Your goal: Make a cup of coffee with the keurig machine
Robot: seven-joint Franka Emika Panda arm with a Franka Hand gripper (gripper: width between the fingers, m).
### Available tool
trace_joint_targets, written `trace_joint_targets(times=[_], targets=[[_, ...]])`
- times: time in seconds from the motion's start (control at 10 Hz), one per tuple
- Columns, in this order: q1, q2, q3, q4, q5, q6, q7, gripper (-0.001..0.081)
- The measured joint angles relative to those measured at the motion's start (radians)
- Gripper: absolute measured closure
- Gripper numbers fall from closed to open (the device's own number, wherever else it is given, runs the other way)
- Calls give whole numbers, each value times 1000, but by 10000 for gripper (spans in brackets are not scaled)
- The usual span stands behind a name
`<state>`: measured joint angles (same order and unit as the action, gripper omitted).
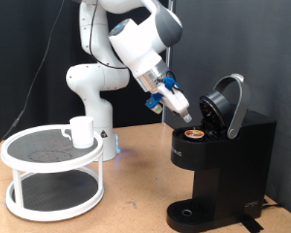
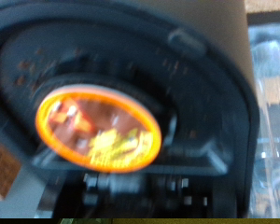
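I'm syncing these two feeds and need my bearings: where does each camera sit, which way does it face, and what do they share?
Exterior view: off the arm, slightly above the table, facing the arm, the gripper, the open coffee machine and the mug on a white rack; most of the arm shows.
Wrist view: on the hand, looking closely into the machine's open chamber at an orange-rimmed pod; the fingers are not clearly visible.
Shared: the coffee machine's chamber and the pod.

My view shows the keurig machine (image 1: 219,160), black and boxy, at the exterior view's right, lid hinged open, an orange-rimmed pod (image 2: 99,128) seated in its chamber. The cup (image 1: 81,131), white, stands upright on the white tiered stand's (image 1: 29,180) top shelf.
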<state>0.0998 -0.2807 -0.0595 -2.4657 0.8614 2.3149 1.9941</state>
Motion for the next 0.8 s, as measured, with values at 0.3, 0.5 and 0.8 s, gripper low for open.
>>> trace_joint_targets(times=[0.3, 0.5, 0.8], targets=[[-12, -18, -42, 93, -6, -136, 25, 72], [-19, -14, -47, 163, -24, -171, 64, 72], [-32, -11, -67, 245, -48, -246, 78, 72]])
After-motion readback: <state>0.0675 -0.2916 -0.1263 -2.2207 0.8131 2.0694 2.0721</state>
